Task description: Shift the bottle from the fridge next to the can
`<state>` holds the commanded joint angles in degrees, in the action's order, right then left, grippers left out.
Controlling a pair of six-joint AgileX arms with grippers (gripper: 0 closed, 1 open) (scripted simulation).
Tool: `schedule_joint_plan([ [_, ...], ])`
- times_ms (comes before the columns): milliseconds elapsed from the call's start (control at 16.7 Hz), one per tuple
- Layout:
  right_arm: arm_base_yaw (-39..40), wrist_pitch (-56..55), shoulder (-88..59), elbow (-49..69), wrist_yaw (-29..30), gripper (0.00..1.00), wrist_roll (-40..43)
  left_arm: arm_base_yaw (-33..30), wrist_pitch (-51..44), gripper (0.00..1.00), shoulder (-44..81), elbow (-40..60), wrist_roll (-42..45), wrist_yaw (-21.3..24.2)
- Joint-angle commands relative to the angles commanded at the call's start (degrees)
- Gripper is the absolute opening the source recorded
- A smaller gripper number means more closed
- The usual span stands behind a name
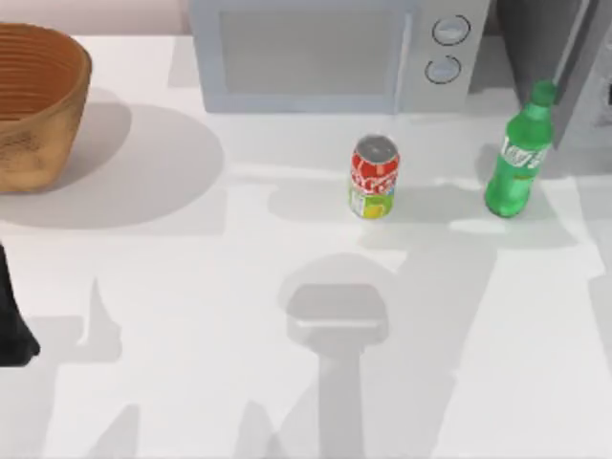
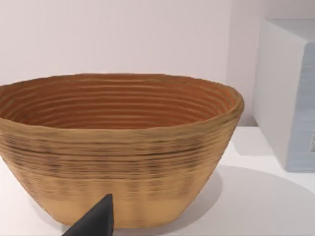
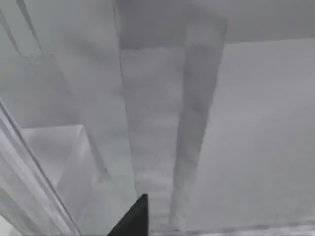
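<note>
Standing upright on the table (image 1: 191, 316), the bottle (image 1: 517, 158) sits at three o'clock from the can (image 1: 372, 178), well apart, just before the fridge (image 1: 564, 57) at one o'clock.

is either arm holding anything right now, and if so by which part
Nothing is held, as far as can be seen. The green plastic soda bottle stands free on the white table near the dark grey fridge, apart from the small red soda can.
</note>
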<state>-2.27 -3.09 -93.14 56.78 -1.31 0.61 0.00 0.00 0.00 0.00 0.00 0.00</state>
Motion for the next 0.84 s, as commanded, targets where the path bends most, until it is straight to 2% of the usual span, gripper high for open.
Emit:
schedule_joint_plan([
  [180, 0.0, 0.9, -3.7, 3.8, 0.0, 1.0, -0.1, 0.0, 0.0, 1.0, 0.0, 0.0, 0.0, 0.0],
  [600, 0.1, 4.1, -16.6, 21.6, 0.3, 1.0, -0.1, 0.0, 0.0, 1.0, 0.0, 0.0, 0.0, 0.0],
  [840, 0.1, 5.2, -20.5, 25.7, 0.4, 1.0, -0.2, 0.0, 0.0, 1.0, 0.0, 0.0, 0.0, 0.0],
])
